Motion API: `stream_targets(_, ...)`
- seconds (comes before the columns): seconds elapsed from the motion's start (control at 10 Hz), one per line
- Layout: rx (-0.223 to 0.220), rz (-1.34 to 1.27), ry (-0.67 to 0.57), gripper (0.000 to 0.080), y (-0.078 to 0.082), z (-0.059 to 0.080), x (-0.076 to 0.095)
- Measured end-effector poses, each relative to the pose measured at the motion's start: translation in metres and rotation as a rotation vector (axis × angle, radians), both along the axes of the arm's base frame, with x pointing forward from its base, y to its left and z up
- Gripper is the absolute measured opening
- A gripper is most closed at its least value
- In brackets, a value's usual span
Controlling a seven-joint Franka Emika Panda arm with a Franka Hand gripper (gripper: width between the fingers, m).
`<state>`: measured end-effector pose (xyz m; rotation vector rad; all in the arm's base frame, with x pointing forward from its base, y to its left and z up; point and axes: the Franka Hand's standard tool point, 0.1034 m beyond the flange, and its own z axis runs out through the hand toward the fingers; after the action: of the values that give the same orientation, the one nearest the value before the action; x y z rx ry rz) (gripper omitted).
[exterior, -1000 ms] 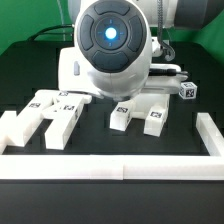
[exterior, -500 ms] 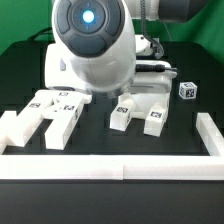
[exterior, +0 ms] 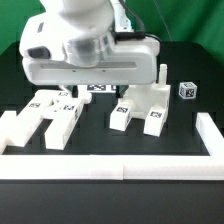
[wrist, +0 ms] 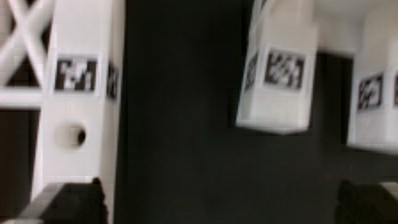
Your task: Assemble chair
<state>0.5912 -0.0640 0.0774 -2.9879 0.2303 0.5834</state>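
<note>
Above the black surface (exterior: 100, 140), fingers (wrist: 68, 200) stand wide open, holding nothing; white blocky plastic chair pieces (exterior: 150, 100) bearing square tags lie beneath.

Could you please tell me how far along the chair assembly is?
Done: two legs joined to the seat; the chair back lies apart on the table. In hand: nothing, the hand is open over them. Left: joining the back to the seat and fastening it.
</note>
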Motion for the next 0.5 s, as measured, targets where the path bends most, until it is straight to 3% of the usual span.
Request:
stream_targets(0.1,-0.008,-0.005,-0.039,0.0649,0.001,0.001,-0.005)
stream_targets(0.3,-0.055,-0.010,-0.215,0.0649,-0.004,0.000,0.007)
stream_targets(0.5,-0.070,0.061,-0.314,0.0649,-0.018,-0.004,0.008)
